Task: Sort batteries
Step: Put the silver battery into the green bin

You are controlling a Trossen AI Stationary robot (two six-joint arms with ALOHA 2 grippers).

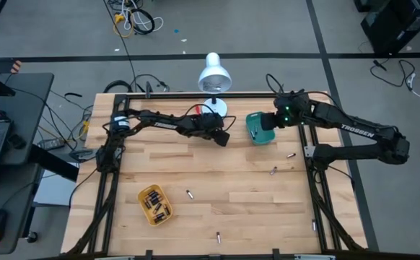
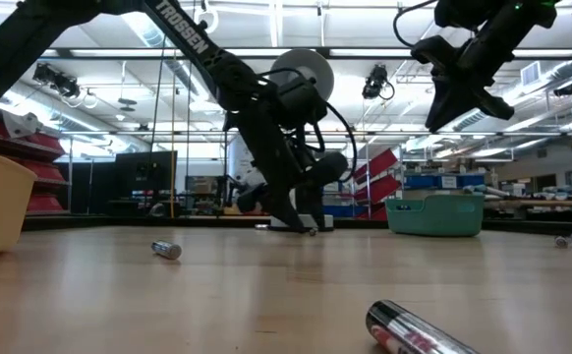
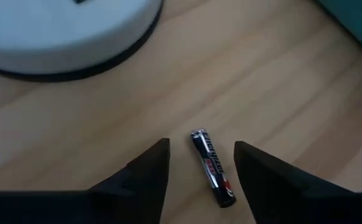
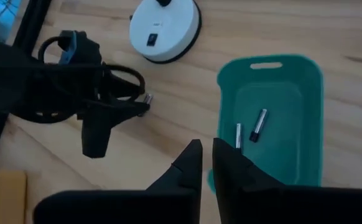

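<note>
My left gripper (image 3: 201, 144) is open, low over the table beside the white lamp base (image 3: 56, 31). Its fingers stand on either side of a dark battery (image 3: 213, 171) that lies flat on the wood; I see no touch. My right gripper (image 4: 206, 155) is shut and empty, raised above the teal tray (image 4: 311, 155), which holds two batteries (image 4: 259, 124). The yellow tray (image 1: 142, 196) at the near left holds several batteries. Loose batteries (image 1: 189, 194) lie about the table.
A white lamp (image 1: 213, 72) stands at the far middle edge, close to my left gripper (image 1: 223, 137). Single batteries lie at the right (image 1: 273, 171), (image 1: 291, 155) and near the front edge (image 1: 219, 236). Bare wood lies between the trays.
</note>
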